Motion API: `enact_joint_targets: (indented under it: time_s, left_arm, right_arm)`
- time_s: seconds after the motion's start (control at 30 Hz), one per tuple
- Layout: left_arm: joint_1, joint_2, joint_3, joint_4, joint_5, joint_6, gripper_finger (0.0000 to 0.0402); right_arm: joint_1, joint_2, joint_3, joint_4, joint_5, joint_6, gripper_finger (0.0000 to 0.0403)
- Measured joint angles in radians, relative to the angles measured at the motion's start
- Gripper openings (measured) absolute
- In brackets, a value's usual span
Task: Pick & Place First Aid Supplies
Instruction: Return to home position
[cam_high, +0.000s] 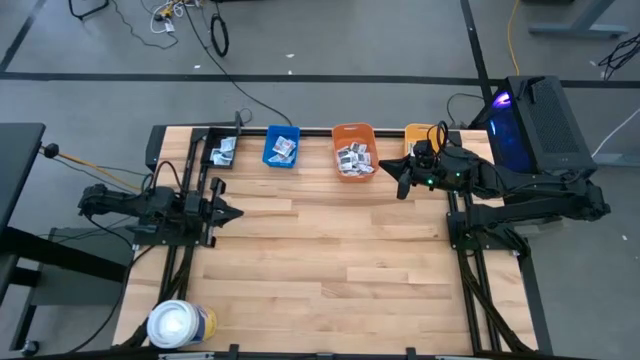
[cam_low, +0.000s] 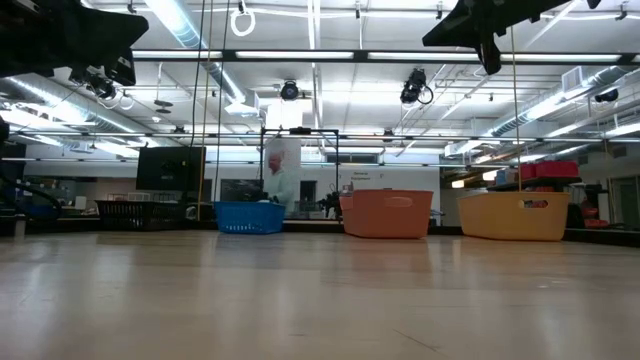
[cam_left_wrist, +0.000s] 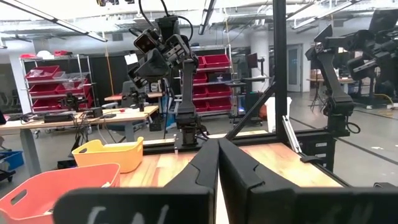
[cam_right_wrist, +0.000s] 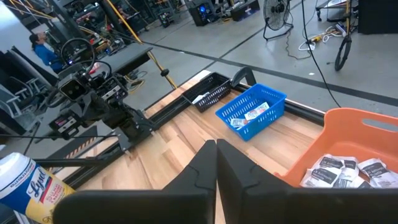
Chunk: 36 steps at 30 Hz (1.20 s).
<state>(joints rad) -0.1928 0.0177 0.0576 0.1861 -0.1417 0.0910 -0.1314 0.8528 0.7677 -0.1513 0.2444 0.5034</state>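
Observation:
The first aid supplies are small white packets lying in the black mesh basket, the blue bin and the orange bin; the packets in the orange bin show close up in the right wrist view. My right gripper hangs shut and empty above the table, just right of the orange bin's near corner. My left gripper is shut and empty at the table's left side, pointing toward the right. Each gripper's own shut fingertips appear in its wrist view.
A yellow bin stands at the far right, partly under my right arm. A Lysol wipes tub with a white lid and a yellow-blue label stands at the near left corner. Bare wooden tabletop spreads between the arms. Black frame rails run along the table's edges.

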Motion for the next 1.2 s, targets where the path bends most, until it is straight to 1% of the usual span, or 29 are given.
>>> enact_joint_targets:
  time_s: [0.3, 0.4, 0.5, 0.57, 0.67, 0.73, 0.8, 0.9, 1.2]
  left_arm:
    - [0.0, 0.0, 0.0, 0.003, -0.003, -0.001, 0.0018]
    - [-0.001, 0.001, 0.0, -0.023, 0.0, -0.046, 0.0018]
    - [-0.001, 0.001, 0.0, -0.023, 0.025, -0.113, 0.0018]
    - [-0.001, 0.002, 0.0, -0.03, 0.034, -0.128, 0.0018]
    - [0.0, 0.002, -0.045, 0.035, 0.026, -0.123, 0.0018]
    - [0.005, 0.011, -0.049, 0.025, 0.023, -0.121, 0.0018]
    - [0.016, 0.036, -0.049, 0.073, 0.023, -0.131, 0.0018]
    - [0.028, 0.05, -0.049, 0.093, 0.018, -0.124, 0.0018]
    - [0.063, 0.044, -0.049, 0.005, 0.015, -0.132, 0.0018]
  right_arm:
    - [0.0, 0.0, 0.0, 0.0, 0.0, 0.0, 0.0013]
    - [0.0, 0.0, 0.0, 0.0, 0.0, 0.0, 0.0013]
    - [0.0, 0.0, 0.0, 0.0, 0.0, 0.0, 0.0013]
    - [0.0, 0.0, 0.0, 0.0, 0.0, 0.0, 0.0013]
    - [0.0, 0.0, 0.0, 0.0, 0.0, 0.0, 0.0013]
    - [0.0, 0.0, 0.0, 0.001, 0.0, 0.0, 0.0013]
    - [0.0, 0.0, 0.0, 0.001, 0.0, 0.0, 0.0013]
    - [0.0, 0.0, 0.0, 0.001, 0.0, 0.0, 0.0013]
    - [0.0, 0.0, 0.0, 0.002, 0.0, 0.0, 0.0013]
